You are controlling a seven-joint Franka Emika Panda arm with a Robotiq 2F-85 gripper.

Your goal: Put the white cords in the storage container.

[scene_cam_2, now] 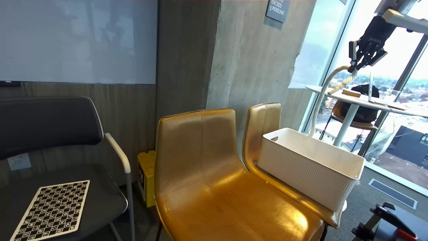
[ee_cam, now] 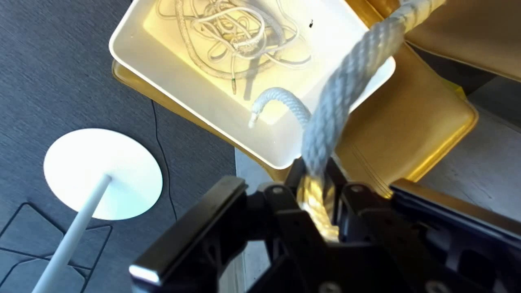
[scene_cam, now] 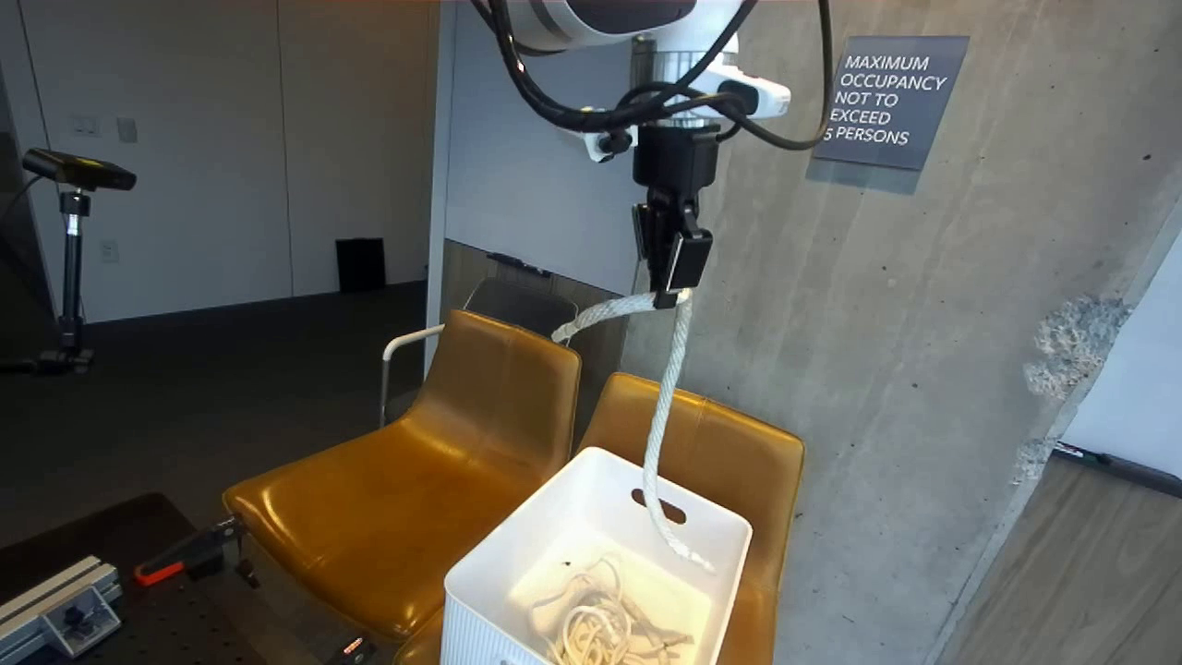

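Observation:
A thick white rope cord point(scene_cam: 661, 416) hangs from my gripper point(scene_cam: 672, 297). My gripper is shut on it high above the white storage container point(scene_cam: 494, 591). One cord end dangles down inside the container; I cannot tell if it touches. The shorter end sticks out sideways in the air. In an exterior view the cord point(scene_cam_2: 320, 102) hangs from the gripper point(scene_cam_2: 353, 68) into the container point(scene_cam_2: 301, 167). In the wrist view the cord point(ee_cam: 340, 95) runs between the fingertips point(ee_cam: 315, 173). Several tangled white cords point(ee_cam: 240, 36) lie on the container point(ee_cam: 171, 95) floor.
The container stands on a tan leather chair point(scene_cam: 766, 443), beside another tan chair point(scene_cam: 388, 489). A concrete wall point(scene_cam: 923, 369) rises behind. A dark table edge with clamps point(scene_cam: 185, 554) is at the front. A white round table point(scene_cam_2: 381, 102) stands by the window.

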